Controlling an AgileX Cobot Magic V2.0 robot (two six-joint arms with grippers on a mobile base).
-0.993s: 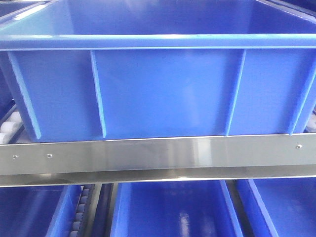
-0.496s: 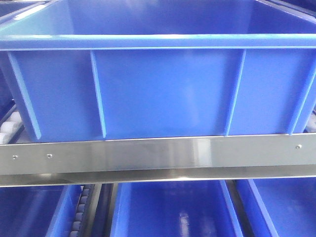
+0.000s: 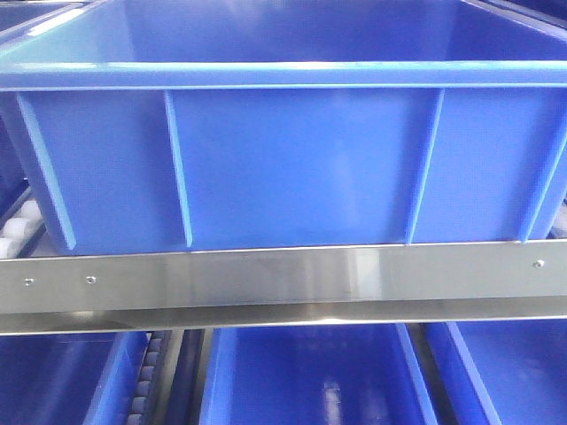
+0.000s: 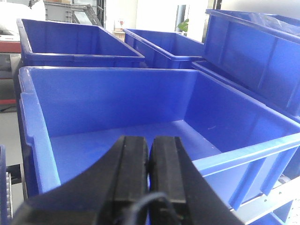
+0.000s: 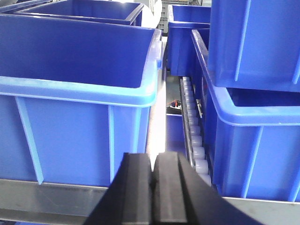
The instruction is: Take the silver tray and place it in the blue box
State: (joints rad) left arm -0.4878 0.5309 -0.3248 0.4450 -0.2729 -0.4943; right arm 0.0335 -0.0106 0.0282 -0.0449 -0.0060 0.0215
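The blue box fills the front view, resting on a steel shelf rail, its ribbed side wall facing me. From the left wrist view I look into the same blue box; its floor is bare. My left gripper is shut with nothing between its black fingers, hovering at the box's near rim. My right gripper is also shut and holds nothing, level with the steel rail beside the blue box. The silver tray is out of view in every frame.
More blue crates stand behind and to the right. A steel rail runs across the front, with further crates on the shelf below. White conveyor rollers lie between the crates.
The front view has shifted very slightly; my right gripper has moved down and sideways and turned a little.
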